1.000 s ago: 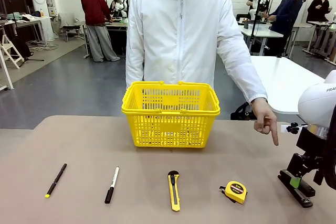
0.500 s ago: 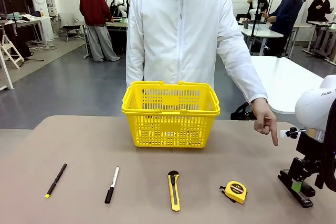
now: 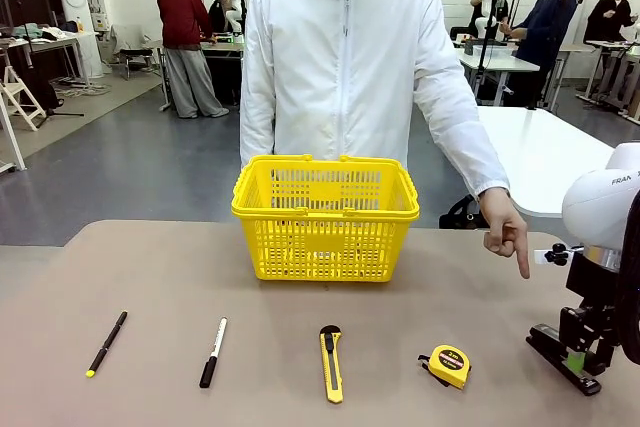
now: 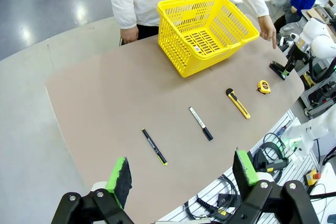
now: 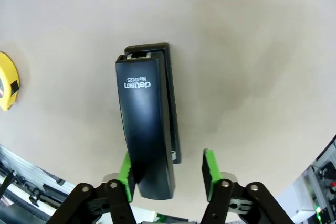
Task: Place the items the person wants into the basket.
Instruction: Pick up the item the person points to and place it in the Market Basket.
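The yellow basket (image 3: 325, 215) stands mid-table in front of the person, whose hand (image 3: 507, 235) points a finger down at the right end. Along the near edge lie the white marker with a black cap (image 3: 212, 352) and the yellow-and-black tape measure (image 3: 450, 365). My right gripper (image 5: 168, 169) is down over a black stapler (image 5: 144, 124). Its jaws straddle the stapler, one green pad (image 5: 126, 169) against its side and the other a little apart. My left gripper (image 4: 184, 174) hangs open high above the table, holding nothing.
A thin black pen (image 3: 106, 343) lies at the left and a yellow utility knife (image 3: 331, 363) between marker and tape measure. The stapler (image 3: 560, 355) sits near the table's right edge. Bare tabletop lies between the row of tools and the basket.
My right gripper has come down onto the stapler and its jaws have narrowed around it. The person's pointing hand and the tools have not moved.
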### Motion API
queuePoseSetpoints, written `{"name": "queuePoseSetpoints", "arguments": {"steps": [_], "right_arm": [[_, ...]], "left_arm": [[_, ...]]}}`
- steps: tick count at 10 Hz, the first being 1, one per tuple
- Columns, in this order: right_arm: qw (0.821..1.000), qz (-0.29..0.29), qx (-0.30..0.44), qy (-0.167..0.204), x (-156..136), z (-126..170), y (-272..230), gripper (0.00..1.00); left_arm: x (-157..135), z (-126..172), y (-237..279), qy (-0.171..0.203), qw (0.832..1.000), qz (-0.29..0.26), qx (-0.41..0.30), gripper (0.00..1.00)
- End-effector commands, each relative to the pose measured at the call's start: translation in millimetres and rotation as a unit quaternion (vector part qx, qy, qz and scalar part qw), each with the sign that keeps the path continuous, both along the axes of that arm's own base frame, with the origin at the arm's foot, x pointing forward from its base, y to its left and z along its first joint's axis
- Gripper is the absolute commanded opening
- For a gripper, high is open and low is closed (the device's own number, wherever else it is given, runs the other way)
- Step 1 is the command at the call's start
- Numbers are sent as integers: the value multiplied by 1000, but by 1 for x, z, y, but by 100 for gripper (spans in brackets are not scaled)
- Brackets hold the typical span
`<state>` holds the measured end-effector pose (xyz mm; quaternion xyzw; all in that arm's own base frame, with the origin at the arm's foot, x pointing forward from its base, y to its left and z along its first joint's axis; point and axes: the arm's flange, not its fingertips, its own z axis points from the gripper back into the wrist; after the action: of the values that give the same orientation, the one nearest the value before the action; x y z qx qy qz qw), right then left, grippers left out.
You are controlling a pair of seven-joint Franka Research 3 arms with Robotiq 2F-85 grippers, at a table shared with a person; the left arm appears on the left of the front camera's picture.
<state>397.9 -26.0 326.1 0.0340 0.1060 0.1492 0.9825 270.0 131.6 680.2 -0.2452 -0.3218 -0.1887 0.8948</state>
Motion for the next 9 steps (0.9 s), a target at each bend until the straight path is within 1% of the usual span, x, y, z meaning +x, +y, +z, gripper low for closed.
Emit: {"name": "queuePoseSetpoints", "arguments": {"steps": [1, 2, 3, 4, 6, 7, 8, 9], "right_arm": [[1000, 0, -19, 8, 6, 1, -3, 0], [1000, -1, -17, 8, 6, 1, -3, 0], [1000, -4, -16, 7, 6, 0, -3, 4], [1000, -5, -16, 8, 6, 0, -3, 0], [1000, -8, -15, 10, 6, 0, -3, 0], [1000, -12, -10, 4, 5, 5, -3, 0], [1000, -10, 9, -12, 1, 29, 2, 14], [999, -2, 36, -23, -2, 72, 9, 14]], "left_arm": [[-1, 1, 2, -2, 1000, -8, 2, 100], [-1, 1, 2, -2, 1000, -8, 2, 100], [-1, 1, 2, -2, 1000, -8, 2, 100], [-1, 1, 2, -2, 1000, -8, 2, 100], [-1, 1, 2, -2, 1000, -8, 2, 100], [-1, 1, 2, -2, 1000, -8, 2, 100], [-1, 1, 2, -2, 1000, -8, 2, 100], [-1, 1, 2, -2, 1000, -8, 2, 100]]}}
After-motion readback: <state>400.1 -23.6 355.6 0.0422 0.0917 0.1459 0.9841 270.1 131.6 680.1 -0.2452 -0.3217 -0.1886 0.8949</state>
